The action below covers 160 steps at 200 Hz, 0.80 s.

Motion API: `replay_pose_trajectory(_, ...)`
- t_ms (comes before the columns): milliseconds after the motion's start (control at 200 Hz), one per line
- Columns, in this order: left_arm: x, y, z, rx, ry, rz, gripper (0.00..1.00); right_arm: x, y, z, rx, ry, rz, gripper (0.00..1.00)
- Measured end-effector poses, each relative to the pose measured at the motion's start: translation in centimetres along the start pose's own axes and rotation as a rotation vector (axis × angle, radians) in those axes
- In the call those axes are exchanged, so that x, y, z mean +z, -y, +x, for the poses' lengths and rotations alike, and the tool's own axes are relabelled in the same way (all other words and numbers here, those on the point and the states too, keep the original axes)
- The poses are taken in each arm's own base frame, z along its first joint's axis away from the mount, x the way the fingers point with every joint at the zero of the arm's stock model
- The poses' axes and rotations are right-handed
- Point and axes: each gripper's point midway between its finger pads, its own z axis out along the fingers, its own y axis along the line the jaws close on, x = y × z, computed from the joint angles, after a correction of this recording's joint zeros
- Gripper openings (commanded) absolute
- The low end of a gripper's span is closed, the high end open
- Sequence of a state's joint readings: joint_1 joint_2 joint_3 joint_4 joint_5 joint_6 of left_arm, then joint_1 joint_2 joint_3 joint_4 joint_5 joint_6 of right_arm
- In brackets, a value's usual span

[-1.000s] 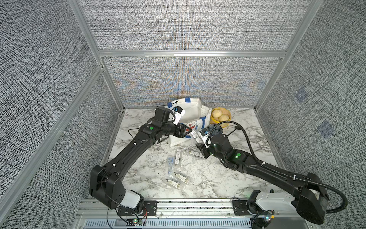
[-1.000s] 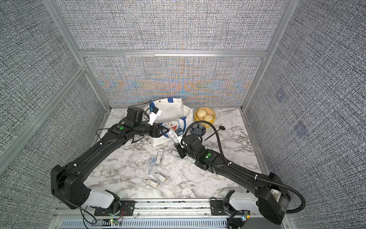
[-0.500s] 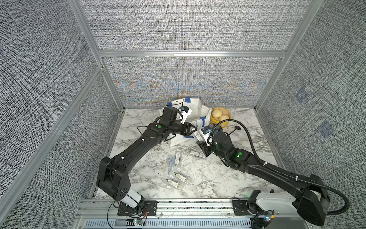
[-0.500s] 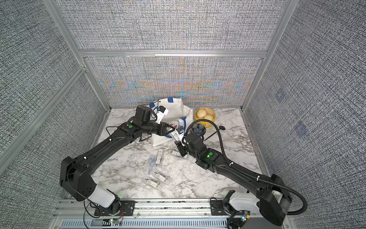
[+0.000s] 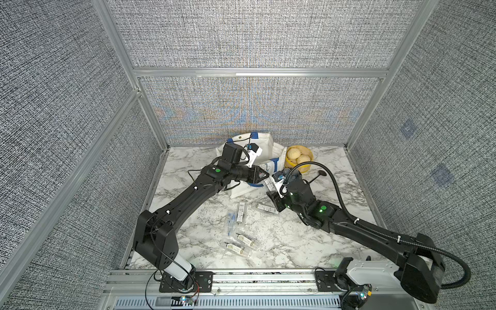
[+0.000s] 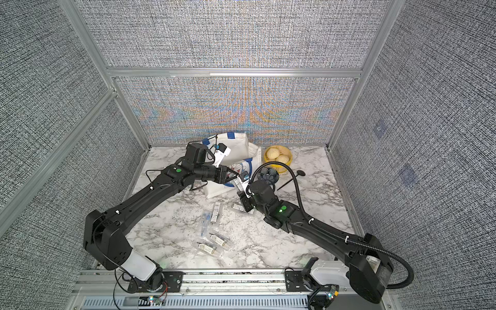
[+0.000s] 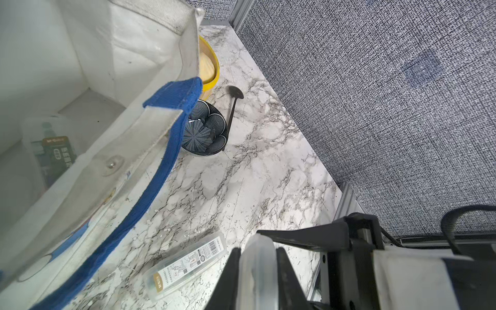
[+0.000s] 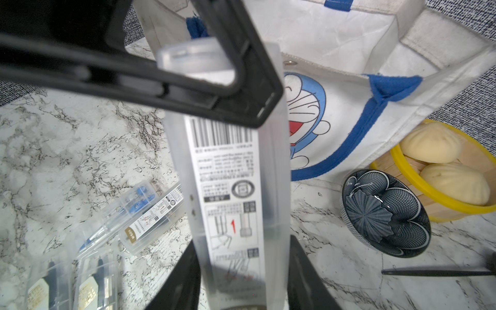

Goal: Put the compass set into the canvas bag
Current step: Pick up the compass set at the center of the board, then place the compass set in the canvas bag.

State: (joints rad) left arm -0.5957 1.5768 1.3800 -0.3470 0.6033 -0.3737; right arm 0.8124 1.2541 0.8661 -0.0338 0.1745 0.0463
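One compass set (image 8: 236, 188), a long clear plastic case with a barcode label, is held upright in the air in front of the canvas bag (image 5: 264, 145). My right gripper (image 8: 243, 255) is shut on its lower end. My left gripper (image 7: 257, 257) is shut on its upper end, and in both top views the two grippers meet (image 5: 267, 178) (image 6: 237, 179) at the bag's front pocket with the cartoon cat (image 8: 306, 112). The bag stands open, with another case (image 7: 53, 153) lying inside it.
Several more compass sets (image 5: 241, 214) lie on the marble table in front of the bag. A yellow steamer basket with buns (image 5: 299, 158), a dark patterned bowl (image 8: 386, 212) and a black spoon (image 7: 233, 104) sit right of the bag.
My left arm has swung right from the bag to the case held by my right gripper, and its jaws have closed on the case's top end. The right arm has hardly moved.
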Motion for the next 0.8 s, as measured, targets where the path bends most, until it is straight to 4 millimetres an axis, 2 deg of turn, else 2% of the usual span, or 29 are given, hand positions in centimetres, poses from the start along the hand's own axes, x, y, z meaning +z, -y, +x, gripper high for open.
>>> replay_pose_trajectory(70,-0.1,0.1,-0.2,0.001,0.002,0.000,0.07,-0.1,0.1,-0.1,0.002,0.012,0.003,0.65)
replay_pose_trajectory(140,-0.2,0.1,-0.5,0.004,0.009,-0.013,0.07,-0.1,0.1,0.2,0.000,0.018,0.002,0.72)
replay_pose_trajectory(220,-0.6,0.4,-1.3,0.012,0.022,-0.022,0.07,0.0,0.1,1.6,0.003,-0.001,0.003,0.77)
replay_pose_trajectory(465,-2.1,1.1,-4.5,0.082,0.063,-0.078,0.07,-0.1,0.4,7.2,0.029,-0.061,0.004,0.79)
replay_pose_trajectory(610,-3.5,1.0,-7.5,0.133,0.105,-0.141,0.07,0.6,0.0,10.3,0.054,-0.097,-0.014,0.79)
replay_pose_trajectory(685,-4.2,0.4,-9.5,0.158,0.138,-0.183,0.07,1.1,-0.1,10.9,0.057,-0.107,-0.016,0.79)
replay_pose_trajectory(800,-4.8,-1.0,-12.4,0.179,0.180,-0.245,0.06,1.3,-0.6,10.3,0.067,-0.089,-0.042,0.79)
